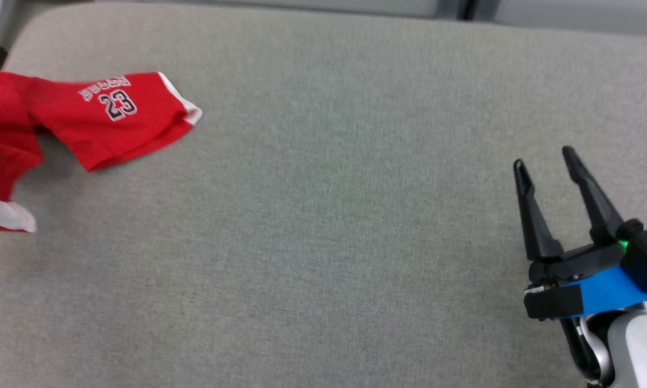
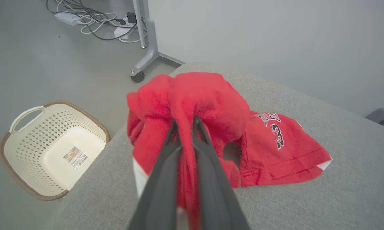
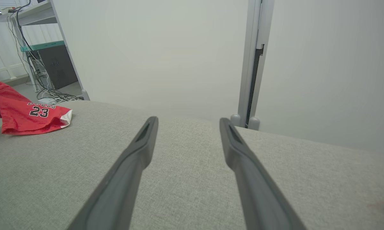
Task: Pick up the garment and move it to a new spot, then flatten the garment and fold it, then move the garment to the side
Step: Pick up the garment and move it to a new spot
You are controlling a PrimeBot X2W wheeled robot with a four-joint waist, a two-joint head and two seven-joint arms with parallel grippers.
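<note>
The garment (image 1: 91,116) is a pair of red shorts with white trim and the number 23, lying bunched at the far left of the grey padded table (image 1: 323,242). In the left wrist view my left gripper (image 2: 185,123) is shut on a raised fold of the garment (image 2: 204,102), with the rest (image 2: 281,150) draped onto the table. My right gripper (image 1: 544,159) hovers open and empty over the table's right side, far from the cloth. The right wrist view shows its fingers (image 3: 140,150) spread apart and the garment (image 3: 28,115) far off at the left.
A cream perforated laundry basket (image 2: 52,150) stands on the floor beside the table's left edge. Cables and a power strip (image 2: 92,19) lie on the floor near a wheeled stand leg (image 2: 145,60). A pale wall and a post (image 3: 255,64) rise beyond the table's far edge.
</note>
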